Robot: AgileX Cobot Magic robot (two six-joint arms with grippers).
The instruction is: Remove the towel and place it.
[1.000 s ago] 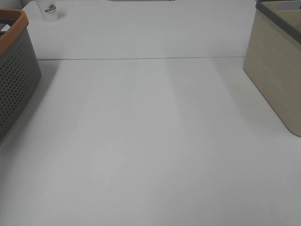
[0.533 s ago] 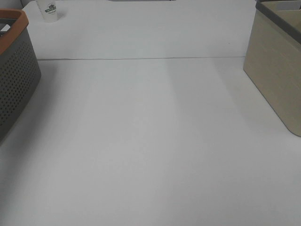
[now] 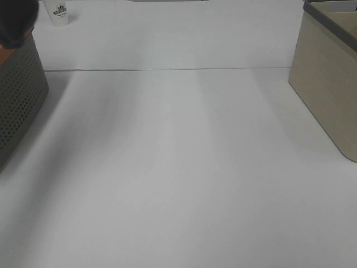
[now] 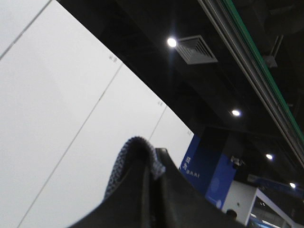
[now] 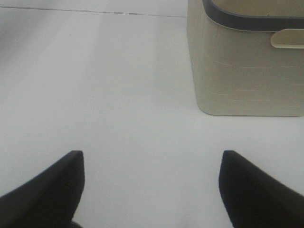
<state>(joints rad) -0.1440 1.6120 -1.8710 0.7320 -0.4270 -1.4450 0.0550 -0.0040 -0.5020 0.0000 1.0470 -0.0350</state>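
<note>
In the left wrist view a fold of the dark charcoal towel point(image 4: 134, 159) with a woven edge is pinched in my left gripper point(image 4: 153, 190), which is shut on it; that camera faces up at a ceiling. In the high view a dark blurred mass point(image 3: 17, 22) hangs over the rim of the grey perforated basket point(image 3: 19, 95) at the far left; I cannot tell whether it is towel or arm. My right gripper point(image 5: 151, 187) is open over bare white table with nothing between its fingers. It is outside the high view.
A beige basket point(image 3: 326, 84) with a dark rim stands at the right edge, also in the right wrist view point(image 5: 247, 71) ahead of the gripper. A white paper cup point(image 3: 58, 14) stands at the back left. A seam crosses the white table point(image 3: 178, 167).
A dark mass has come up over the grey basket's orange rim at the top left, covering it. A shadow has spread on the table beside the basket. The right side is unchanged.
</note>
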